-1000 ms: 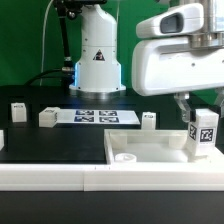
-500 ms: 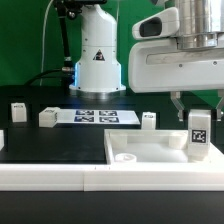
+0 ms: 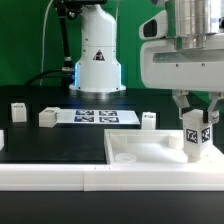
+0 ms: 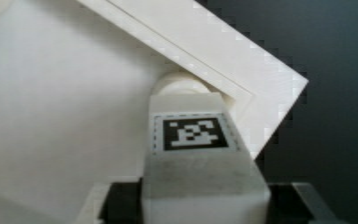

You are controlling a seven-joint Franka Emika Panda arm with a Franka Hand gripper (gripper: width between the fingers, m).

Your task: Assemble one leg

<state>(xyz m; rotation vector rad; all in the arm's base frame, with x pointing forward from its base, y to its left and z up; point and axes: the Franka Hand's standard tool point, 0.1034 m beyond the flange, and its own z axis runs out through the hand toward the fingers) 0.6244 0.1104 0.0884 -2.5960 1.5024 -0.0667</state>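
At the exterior view's right, the arm's white wrist points straight down. Its two-finger gripper (image 3: pixel 197 123) pinches the small white plastic rectangular leg (image 3: pixel 197 142) upright, marker tag facing the camera. The leg's lower end is over a corner of the large flat white rimmed panel (image 3: pixel 140 150); contact cannot be told.

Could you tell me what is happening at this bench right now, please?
The arm's two-finger gripper is shut on the small white plastic post with a black-and-white tag, the leg. It holds it upright at the corner of the large flat white rimmed panel on the exterior view's right. Whether the post is seated in that corner cannot be told. Other small white parts lie loose at the back near the marker board.
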